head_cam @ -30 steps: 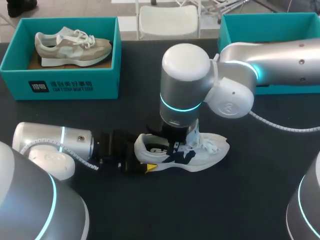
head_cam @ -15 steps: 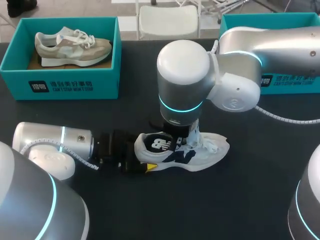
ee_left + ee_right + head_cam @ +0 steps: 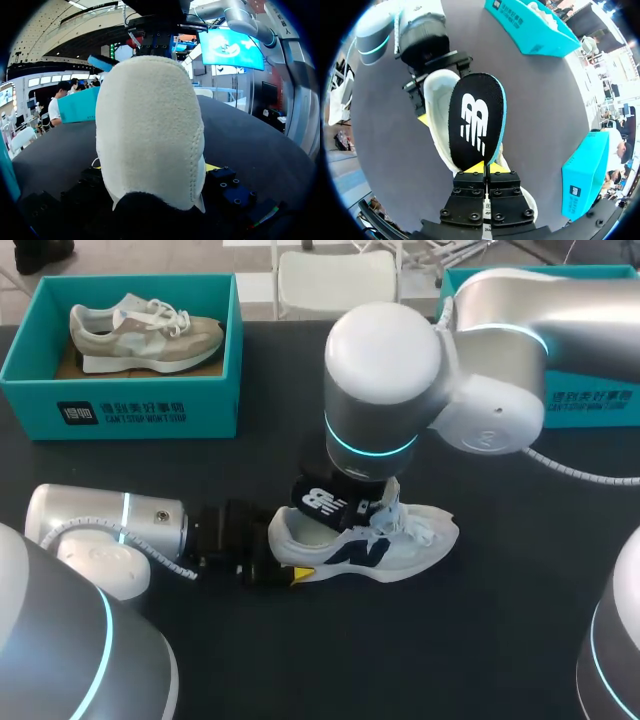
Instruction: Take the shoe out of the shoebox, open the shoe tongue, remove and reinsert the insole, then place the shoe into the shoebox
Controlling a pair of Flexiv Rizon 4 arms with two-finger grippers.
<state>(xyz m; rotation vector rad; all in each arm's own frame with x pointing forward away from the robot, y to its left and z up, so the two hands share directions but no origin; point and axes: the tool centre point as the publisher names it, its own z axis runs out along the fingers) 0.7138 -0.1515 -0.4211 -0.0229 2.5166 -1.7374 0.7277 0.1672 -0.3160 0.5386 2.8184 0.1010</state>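
Observation:
A white shoe (image 3: 400,540) with a navy logo sits upright on the dark table, toe pointing right. My left gripper (image 3: 283,558) comes in from the left and is shut on the heel, which fills the left wrist view as a cream heel (image 3: 150,130). Above the shoe opening hangs a black insole (image 3: 475,120) with a white logo and a cyan underside. My right gripper (image 3: 485,169) is shut on its edge. In the head view the insole (image 3: 328,505) tilts up out of the shoe, under the right arm's big joint (image 3: 385,390).
A teal shoebox (image 3: 120,405) at the back left holds a beige shoe (image 3: 145,335). A second teal shoebox (image 3: 590,405) stands at the back right, partly hidden by my right arm. Bare dark table lies in front of the white shoe.
My right gripper has risen and drawn the black insole up out of the white shoe, so its logo now shows. The left arm and the shoe have stayed put.

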